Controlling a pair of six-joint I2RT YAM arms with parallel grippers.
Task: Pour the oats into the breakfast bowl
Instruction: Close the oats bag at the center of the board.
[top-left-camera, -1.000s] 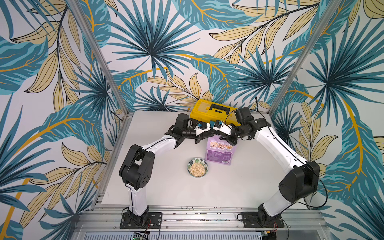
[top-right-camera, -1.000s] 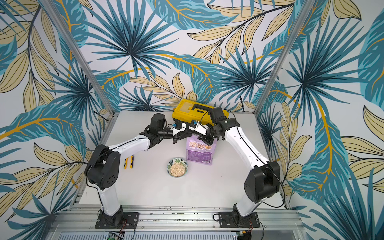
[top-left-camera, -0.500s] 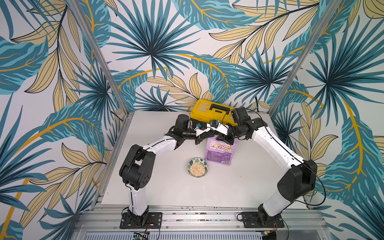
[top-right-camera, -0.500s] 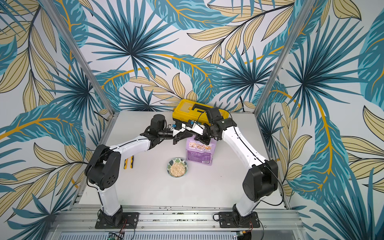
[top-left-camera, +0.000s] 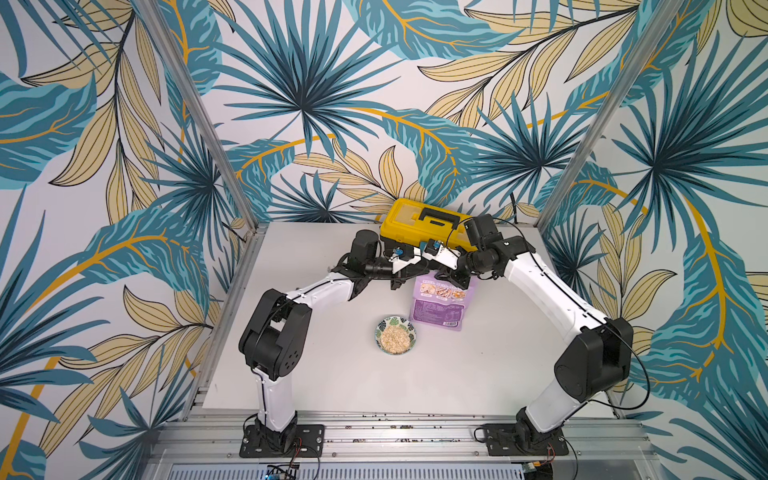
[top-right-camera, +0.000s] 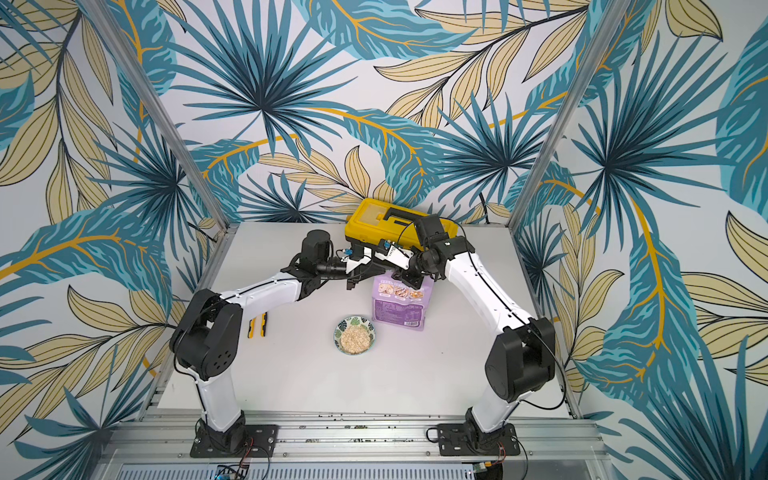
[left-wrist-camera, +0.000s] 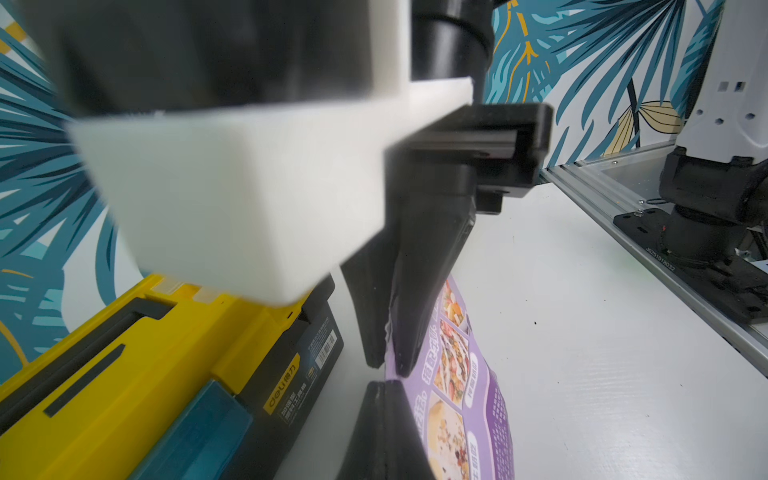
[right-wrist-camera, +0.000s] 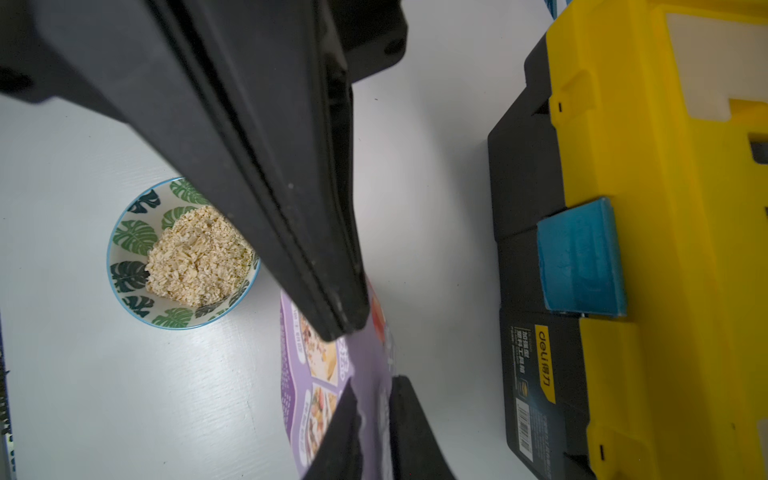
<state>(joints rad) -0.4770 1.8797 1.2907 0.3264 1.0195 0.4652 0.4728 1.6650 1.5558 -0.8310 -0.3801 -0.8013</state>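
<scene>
well, both my arms reach forward and angle inward, left pincer apparently clamped on the upright pouch (top-left-camera: 438, 311) between them, right pincer partly open around its top edge.

Table (top-left-camera: 332, 374): white, flat | rear: toolbox (top-left-camera: 419, 224), yel/blk | mid: pouch (top-left-camera: 438, 309), purple, in front of toolbox | bowl (top-left-camera: 399, 320) w/ oats (top-left-camera: 395, 338), beside pouch | left: sm yel/blk tool (top-right-camera: 257, 326)
</scene>
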